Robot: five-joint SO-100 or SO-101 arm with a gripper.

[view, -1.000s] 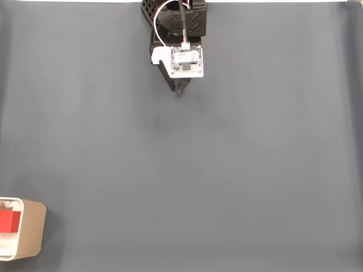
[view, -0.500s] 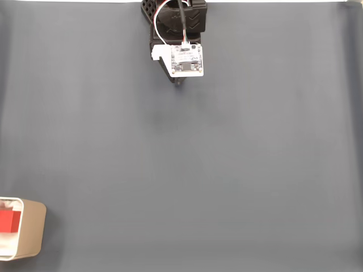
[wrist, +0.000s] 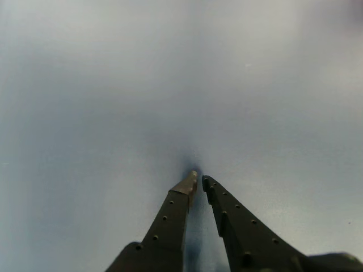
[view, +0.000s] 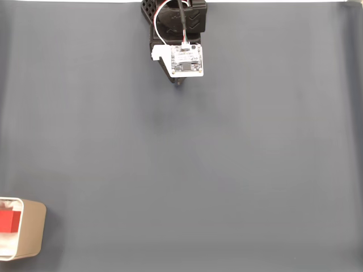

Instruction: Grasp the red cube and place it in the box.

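The red cube [view: 8,221] lies inside the beige box [view: 31,229] at the bottom left corner of the fixed view. Far from it, at the top centre, the arm is folded back over its base, and the gripper [view: 180,83] pokes out just below the white wrist camera board. In the wrist view the gripper [wrist: 198,178] is shut, its two dark fingers meeting at the tips with nothing between them, close above the bare grey mat.
A plain dark grey mat [view: 204,170] covers the whole table. The arm's black base [view: 176,14] stands at the top edge. The box is cut off by the left edge of the fixed view.
The gripper has drawn back a little toward the base at the top since a second ago. Cube and box have not moved.
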